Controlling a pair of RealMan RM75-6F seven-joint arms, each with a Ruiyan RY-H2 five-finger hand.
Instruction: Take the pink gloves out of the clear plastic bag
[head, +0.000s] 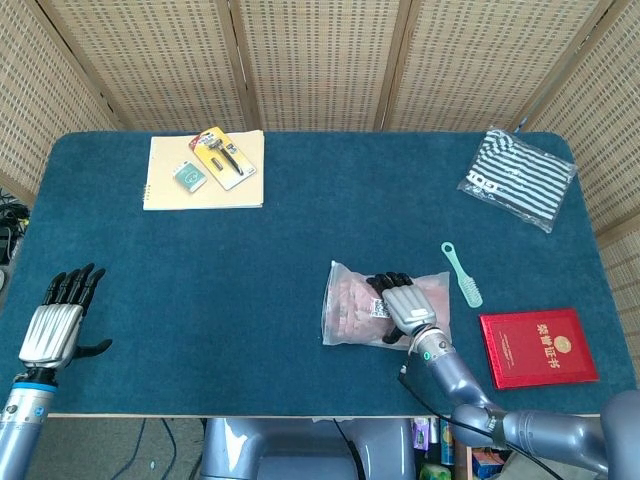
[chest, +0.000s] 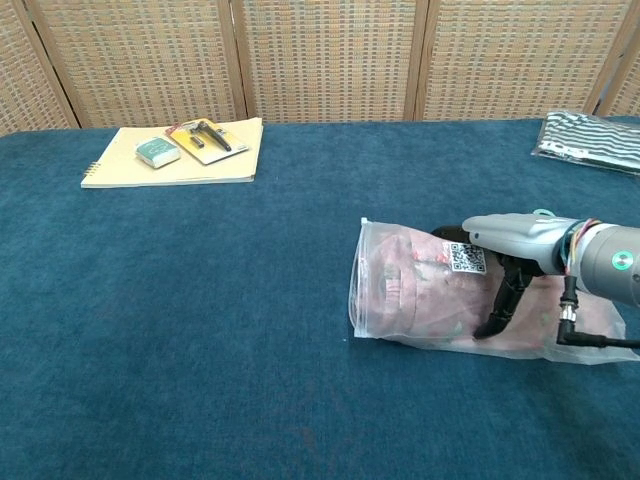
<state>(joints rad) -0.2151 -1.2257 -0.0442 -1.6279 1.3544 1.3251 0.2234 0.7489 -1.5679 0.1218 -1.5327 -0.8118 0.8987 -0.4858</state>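
Table (head: 300, 250): deep teal-blue, felt-like surface.
Clear plastic bag (head: 345, 310): transparent, white square label with black code pattern.
Pink gloves (chest: 400, 285): pale pink, seen through film.
Right hand (head: 405, 305): silver-grey back, black fingers.
Left hand (head: 55, 325): same silver and black.
Notebook (head: 225, 185): pale yellow cover.
Blister card (head: 225, 155): yellow-red, black tools.
Small case (head: 190, 177): pale green.
Folded cloth (head: 517, 177): navy-white stripes.
Brush (head: 462, 275): mint green.
Booklet (head: 538, 347): red, gold print.
Screen (head: 320, 60): tan woven panels.
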